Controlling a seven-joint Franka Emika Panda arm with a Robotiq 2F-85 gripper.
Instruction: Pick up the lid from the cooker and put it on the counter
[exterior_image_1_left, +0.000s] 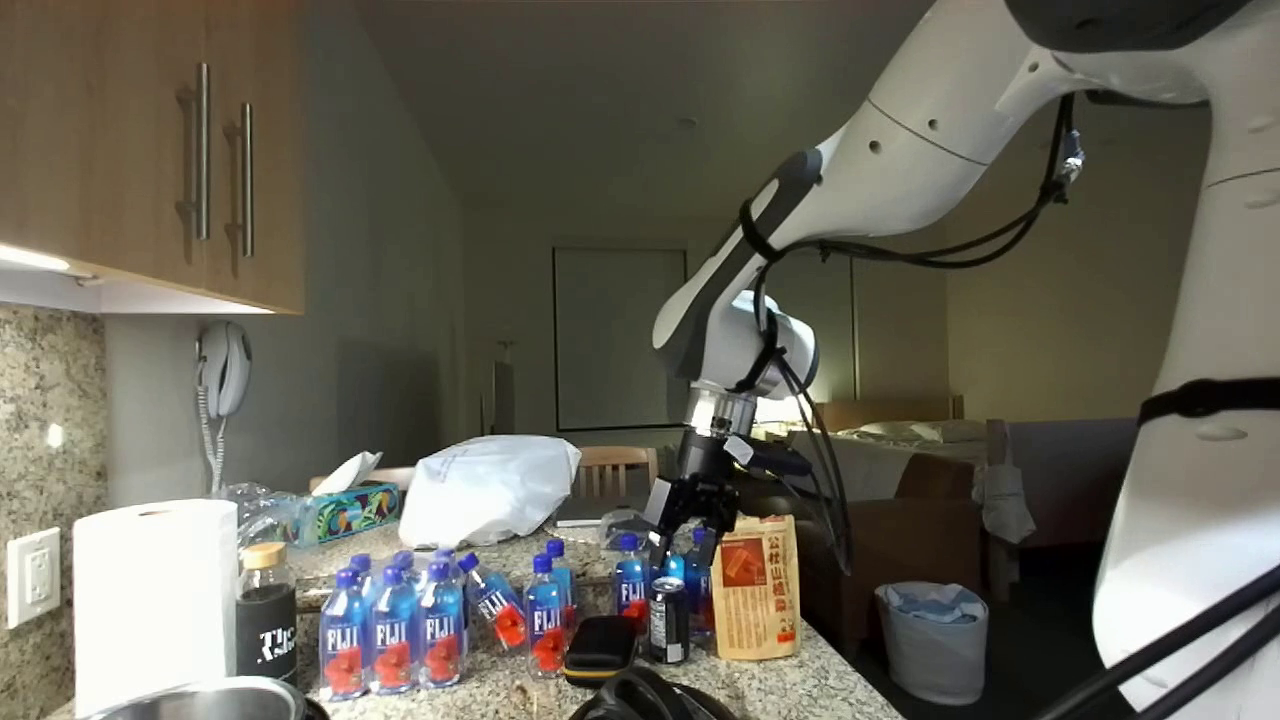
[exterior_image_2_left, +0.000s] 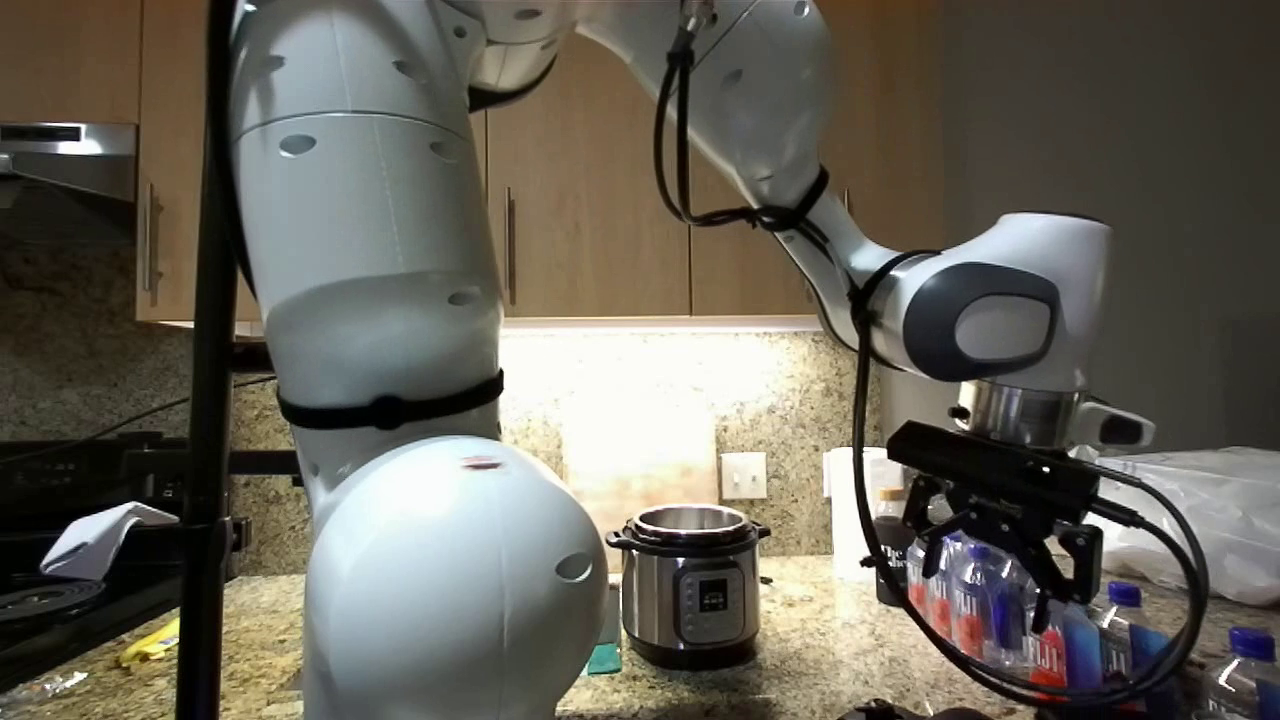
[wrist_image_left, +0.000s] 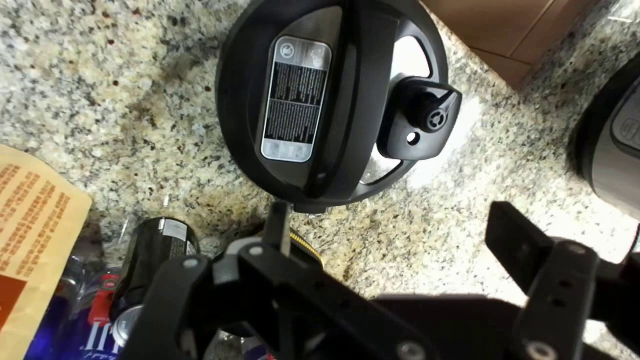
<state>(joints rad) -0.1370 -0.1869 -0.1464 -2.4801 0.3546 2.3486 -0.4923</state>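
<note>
The round black lid (wrist_image_left: 340, 100) lies handle-up on the speckled stone counter (wrist_image_left: 125, 125) in the wrist view. Part of it shows at the bottom edge in both exterior views (exterior_image_1_left: 645, 695) (exterior_image_2_left: 885, 711). The cooker (exterior_image_2_left: 690, 590), a steel pot-like appliance, stands uncovered with its inner pot rim showing. Its rim also shows in an exterior view (exterior_image_1_left: 205, 690), and its side at the right edge of the wrist view (wrist_image_left: 620, 165). My gripper (wrist_image_left: 389, 215) is open and empty, its fingers wide apart, above the counter. It hangs over the bottle area in both exterior views (exterior_image_1_left: 682, 560) (exterior_image_2_left: 985, 590), apart from the lid.
Several water bottles (exterior_image_1_left: 392, 630) crowd the counter. A black zip case (exterior_image_1_left: 600, 645), a black can (exterior_image_1_left: 668, 620) and a paper bag (exterior_image_1_left: 755, 590) stand near the gripper. A paper towel roll (exterior_image_1_left: 155, 605) and dark bottle (exterior_image_1_left: 266, 615) stand by the wall. A white plastic bag (exterior_image_1_left: 490, 485) lies behind.
</note>
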